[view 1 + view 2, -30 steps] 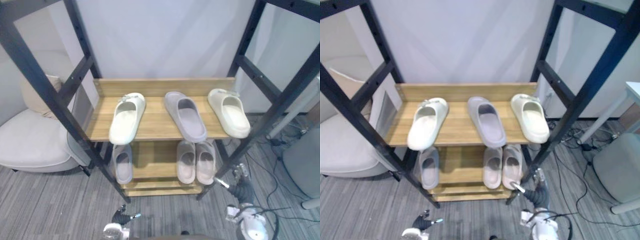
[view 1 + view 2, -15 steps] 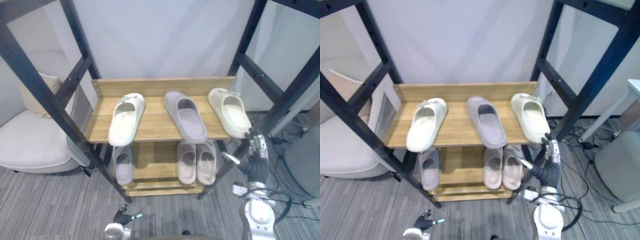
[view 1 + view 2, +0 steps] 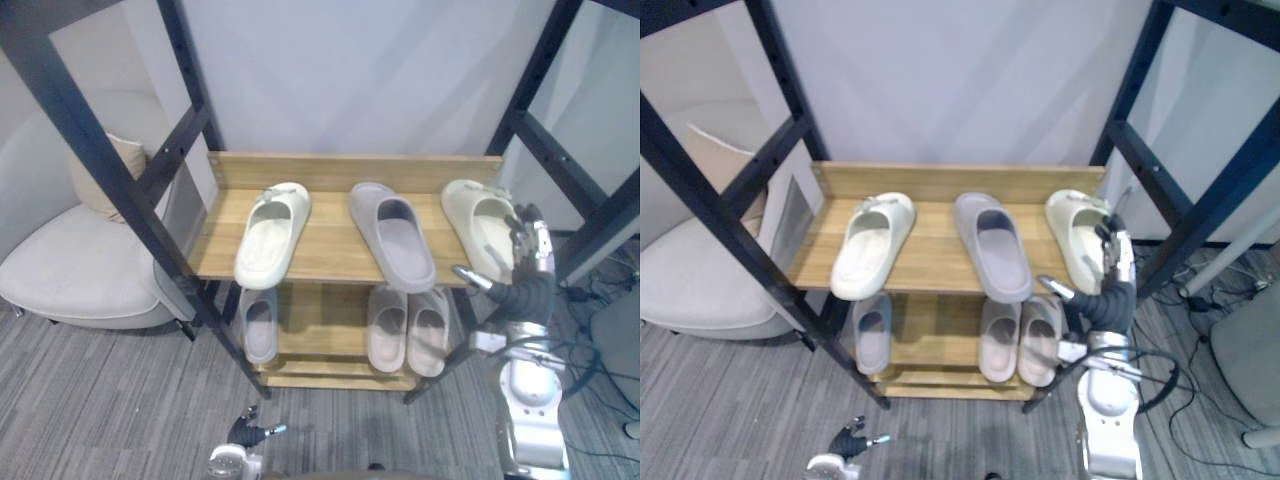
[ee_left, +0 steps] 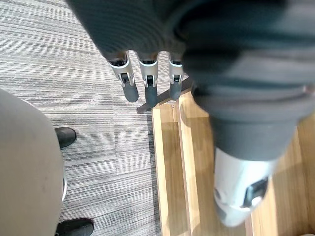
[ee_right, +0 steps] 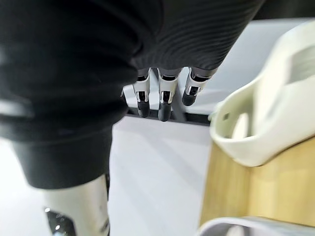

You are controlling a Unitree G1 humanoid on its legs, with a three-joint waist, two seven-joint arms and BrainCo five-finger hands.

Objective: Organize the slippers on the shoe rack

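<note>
On the rack's top wooden shelf (image 3: 330,245) lie a cream slipper (image 3: 272,233) at the left, a grey slipper (image 3: 392,234) in the middle and a second cream slipper (image 3: 480,225) at the right end. The lower shelf holds a grey slipper (image 3: 259,325) and a pale pink pair (image 3: 405,328). My right hand (image 3: 524,285) is raised at the shelf's right front corner, open with fingers straight up, just beside the right cream slipper (image 5: 275,108) and not touching it. My left hand (image 3: 245,435) hangs low near the floor, its fingers (image 4: 147,86) straight.
Black slanted frame posts (image 3: 95,165) flank the rack on both sides. A white armchair (image 3: 70,275) with a beige cushion (image 3: 105,165) stands at the left. Cables lie on the grey floor (image 3: 100,400) at the right. A white wall is behind the rack.
My right hand has risen from below the top shelf to its right front corner, beside the right cream slipper. The camera has shifted. The slippers and my left hand have stayed put.
</note>
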